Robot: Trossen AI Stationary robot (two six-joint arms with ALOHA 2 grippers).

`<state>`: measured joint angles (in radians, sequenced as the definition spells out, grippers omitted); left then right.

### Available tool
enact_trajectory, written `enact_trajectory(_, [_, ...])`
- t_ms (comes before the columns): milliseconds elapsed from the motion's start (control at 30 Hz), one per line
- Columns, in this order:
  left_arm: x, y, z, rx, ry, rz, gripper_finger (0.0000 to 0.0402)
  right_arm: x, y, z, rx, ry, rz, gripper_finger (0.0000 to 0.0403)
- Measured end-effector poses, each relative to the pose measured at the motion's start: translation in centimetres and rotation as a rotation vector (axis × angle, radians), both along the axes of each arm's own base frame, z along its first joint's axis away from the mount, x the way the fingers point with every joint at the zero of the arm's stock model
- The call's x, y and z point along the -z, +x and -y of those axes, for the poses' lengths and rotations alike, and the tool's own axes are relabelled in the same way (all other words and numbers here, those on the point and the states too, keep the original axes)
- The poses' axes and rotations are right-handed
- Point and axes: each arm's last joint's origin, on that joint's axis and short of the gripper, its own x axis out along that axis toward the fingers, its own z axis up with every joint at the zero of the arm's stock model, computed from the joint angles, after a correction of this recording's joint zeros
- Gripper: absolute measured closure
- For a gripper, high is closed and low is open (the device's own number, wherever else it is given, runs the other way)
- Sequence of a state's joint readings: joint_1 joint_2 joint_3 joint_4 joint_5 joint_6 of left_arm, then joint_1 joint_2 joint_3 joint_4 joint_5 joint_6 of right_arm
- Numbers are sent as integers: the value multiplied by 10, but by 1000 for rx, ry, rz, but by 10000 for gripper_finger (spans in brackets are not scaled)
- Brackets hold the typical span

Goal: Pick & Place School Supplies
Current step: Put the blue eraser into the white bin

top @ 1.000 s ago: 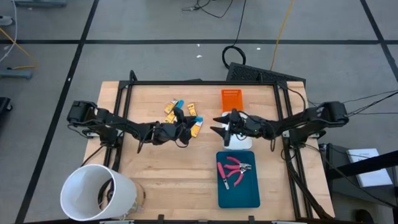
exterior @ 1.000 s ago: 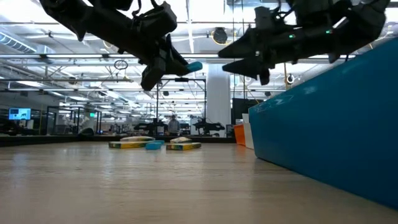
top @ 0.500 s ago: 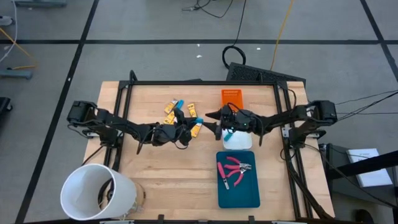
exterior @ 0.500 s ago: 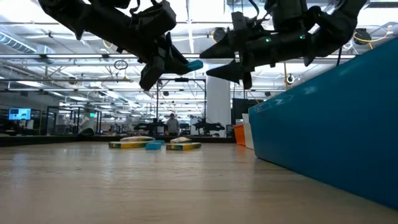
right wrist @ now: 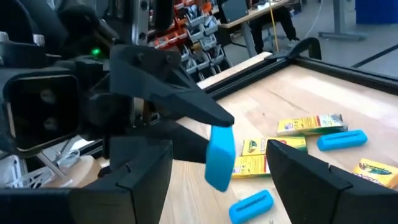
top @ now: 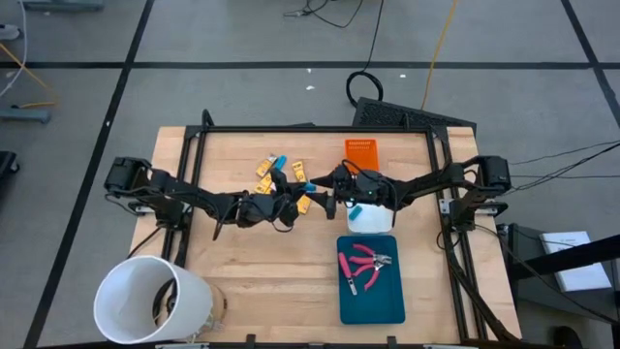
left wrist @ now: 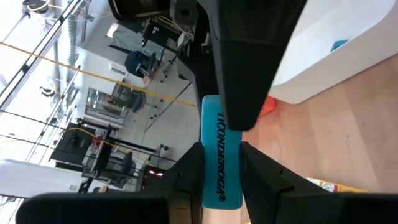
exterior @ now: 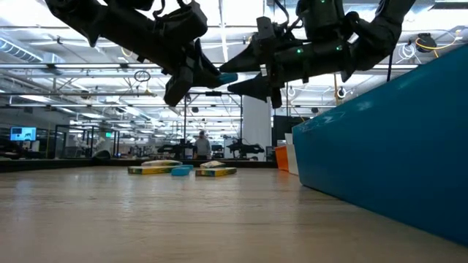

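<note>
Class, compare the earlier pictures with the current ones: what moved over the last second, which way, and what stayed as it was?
The right gripper, jaws open, moved across from above the white tray toward the left gripper and now faces it closely. Nothing was released: the left gripper stays shut on the blue eraser, held above the table. The pink-handled scissors in the teal tray and the loose pieces did not move.

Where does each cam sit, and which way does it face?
High: overhead, straight down; both arms, table.
Low: tabletop level, looking across; both arms overhead, teal tray.
Left wrist: past left gripper pinching blue eraser.
Right wrist: past open right gripper toward that eraser.
Shared: the eraser shows in both wrist views.
</note>
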<state>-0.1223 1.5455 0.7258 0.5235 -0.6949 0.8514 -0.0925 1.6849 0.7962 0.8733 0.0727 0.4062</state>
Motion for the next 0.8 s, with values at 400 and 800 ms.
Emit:
enact_trajectory(400, [0, 0, 0, -14, 0, -1, 316, -1, -1, 0, -1, -7, 1, 220])
enact_trajectory(800, [0, 0, 2, -4, -13, 5, 316, -1, -1, 0, -4, -39, -5, 336])
